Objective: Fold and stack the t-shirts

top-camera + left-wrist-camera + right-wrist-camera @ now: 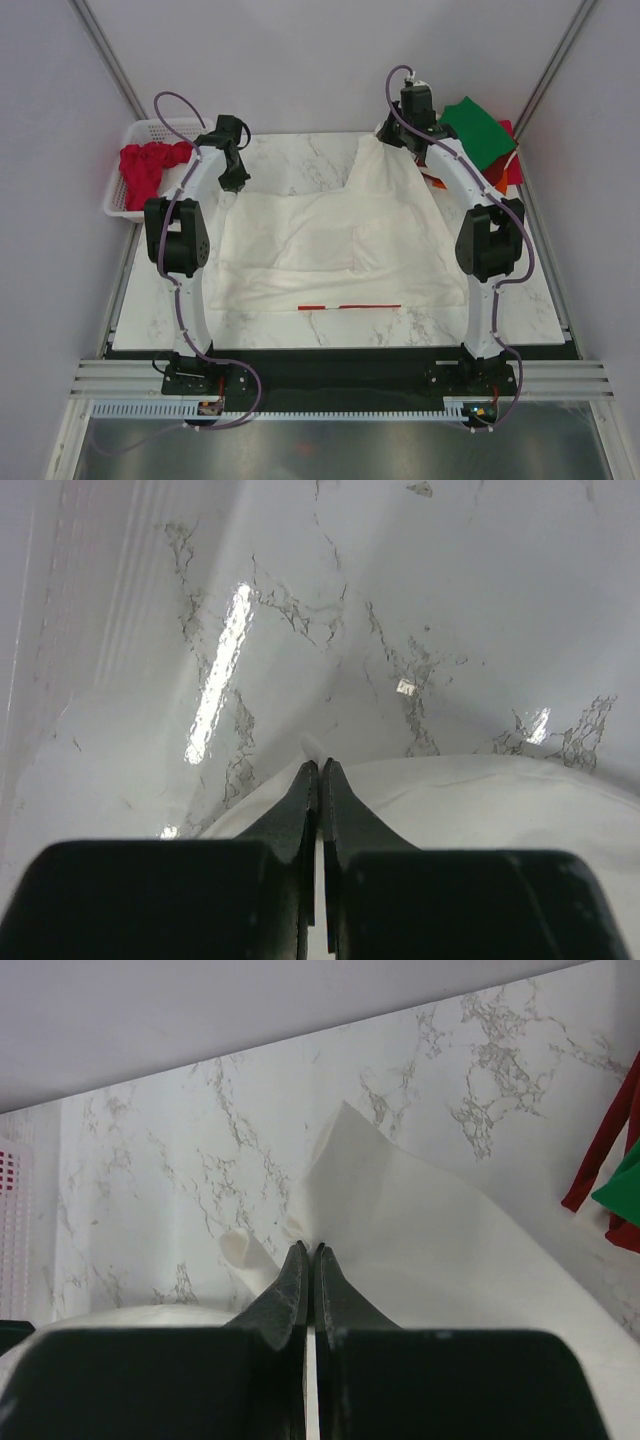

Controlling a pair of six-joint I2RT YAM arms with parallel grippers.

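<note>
A large cream-white t-shirt [330,245] lies spread over the middle of the marble table, a thin red strip showing along its near edge. My left gripper [236,182] is shut on the shirt's left edge [480,800] near the table's back left. My right gripper [388,138] is shut on a raised back corner of the same shirt [440,1250], which rises in a peak. A red t-shirt [148,168] is bunched in the basket. A green shirt [480,130] lies on a stack with red and orange cloth at the back right.
A white lattice basket [118,205] stands on the table's back left corner. The stack's red and green edges [620,1190] show at the right of the right wrist view. Grey walls close in on both sides. Bare marble [340,325] runs along the front.
</note>
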